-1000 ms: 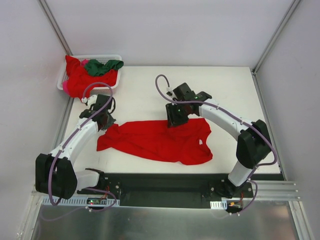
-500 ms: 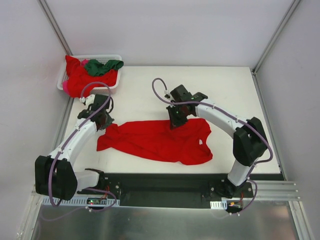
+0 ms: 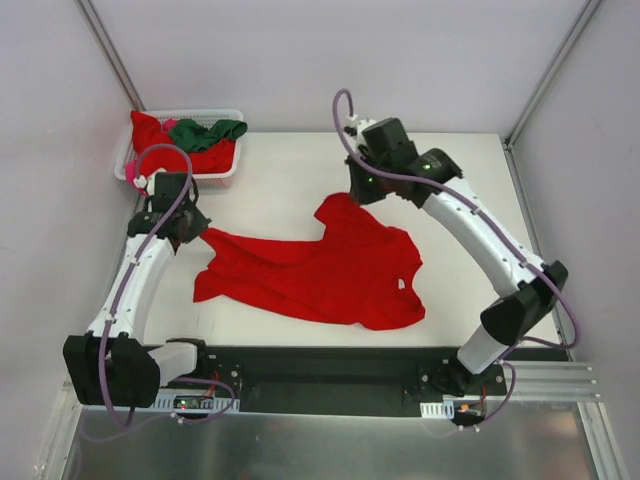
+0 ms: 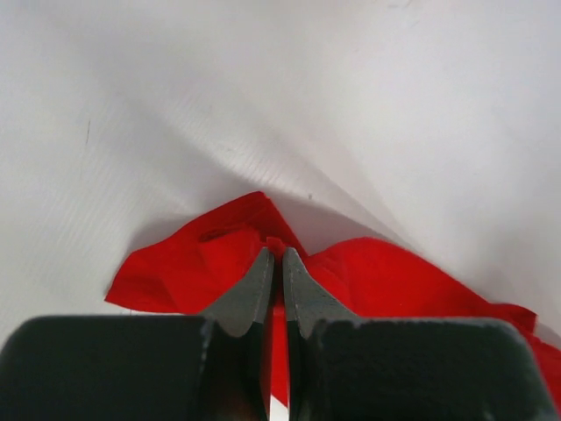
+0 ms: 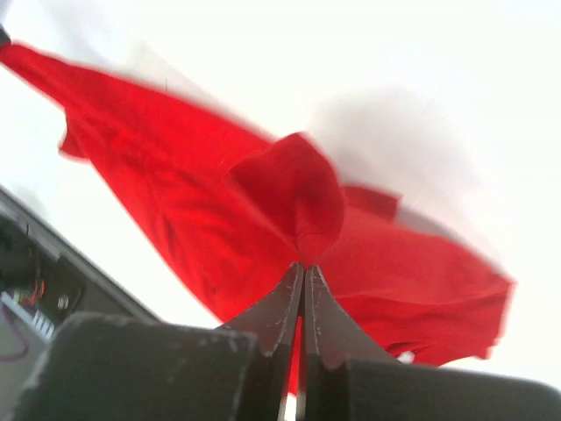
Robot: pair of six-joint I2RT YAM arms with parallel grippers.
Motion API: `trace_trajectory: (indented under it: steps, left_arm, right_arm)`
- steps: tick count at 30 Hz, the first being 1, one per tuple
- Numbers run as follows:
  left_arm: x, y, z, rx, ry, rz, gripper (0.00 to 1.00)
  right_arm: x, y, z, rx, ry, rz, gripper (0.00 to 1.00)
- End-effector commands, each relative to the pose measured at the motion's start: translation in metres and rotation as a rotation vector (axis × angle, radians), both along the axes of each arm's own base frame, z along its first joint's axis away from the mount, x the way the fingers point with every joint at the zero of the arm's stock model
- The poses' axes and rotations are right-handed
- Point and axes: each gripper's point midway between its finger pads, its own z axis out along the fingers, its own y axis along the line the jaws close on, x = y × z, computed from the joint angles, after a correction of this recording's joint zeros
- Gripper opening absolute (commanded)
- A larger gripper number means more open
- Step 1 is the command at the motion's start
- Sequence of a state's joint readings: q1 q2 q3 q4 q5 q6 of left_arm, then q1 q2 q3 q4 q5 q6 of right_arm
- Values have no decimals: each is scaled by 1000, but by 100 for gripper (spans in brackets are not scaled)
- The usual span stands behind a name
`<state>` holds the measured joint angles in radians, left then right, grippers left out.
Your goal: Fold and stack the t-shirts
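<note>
A large red t-shirt [image 3: 320, 275] lies spread on the white table, with two parts lifted. My left gripper [image 3: 196, 229] is shut on its left end and holds it up; in the left wrist view the fingers [image 4: 251, 294] pinch red cloth [image 4: 206, 263]. My right gripper [image 3: 353, 194] is shut on the shirt's far edge and lifts it into a peak; the right wrist view shows the shirt [image 5: 298, 202] hanging from my closed fingers [image 5: 282, 309]. More red shirts [image 3: 160, 155] and a dark green shirt [image 3: 205, 131] lie in the basket.
A white lattice basket [image 3: 231, 115] stands at the table's far left corner, close behind my left arm. Grey walls enclose the table [image 3: 460, 180] on three sides. A black rail [image 3: 330, 365] runs along the near edge.
Both grippers have risen and moved toward the far side, the right one much more. The shirt's far edge and left end have been pulled up and back with them.
</note>
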<state>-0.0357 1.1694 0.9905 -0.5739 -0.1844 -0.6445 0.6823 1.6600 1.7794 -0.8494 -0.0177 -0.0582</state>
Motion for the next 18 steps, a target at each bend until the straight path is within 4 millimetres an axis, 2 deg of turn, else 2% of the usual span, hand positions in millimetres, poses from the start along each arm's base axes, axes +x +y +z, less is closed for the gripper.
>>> trace_trajectory:
  steps: [1, 2, 4, 5, 6, 8, 9, 10, 11, 12, 13, 14, 18]
  left_arm:
    - [20, -5, 80, 28, -203, -115, 0]
    - [26, -3, 105, 50, -263, -127, 0]
    - [34, 7, 132, 136, -313, -141, 0]
    - [39, 9, 163, 164, -385, -141, 0]
    - [44, 13, 181, 202, -428, -145, 0]
    - [52, 15, 212, 229, -501, -142, 0]
    - [53, 18, 246, 240, -575, -122, 0]
    - [60, 21, 256, 251, -588, -101, 0]
    - [60, 24, 287, 260, -655, -80, 0]
    - [61, 27, 298, 258, -675, -53, 0]
    - [67, 32, 302, 256, -673, -23, 0]
    - [65, 35, 321, 247, -715, 5, 0]
    - [65, 41, 349, 227, -782, 72, 0]
  right_arm:
    - [15, -47, 79, 0, -218, -104, 1]
    - [19, -54, 103, 27, -276, -126, 1]
    - [34, -78, 134, 52, -358, -182, 1]
    - [39, -85, 164, 90, -425, -201, 1]
    - [48, -103, 179, 100, -466, -247, 1]
    - [56, -120, 210, 96, -568, -263, 1]
    - [60, -134, 237, 108, -658, -302, 1]
    - [62, -141, 250, 108, -709, -325, 1]
    - [63, -149, 262, 105, -753, -351, 1]
    - [63, -163, 286, 122, -828, -391, 1]
    - [63, -170, 296, 129, -860, -415, 1]
    - [61, -176, 305, 142, -887, -429, 1]
    - [55, -210, 343, 181, -1029, -543, 1]
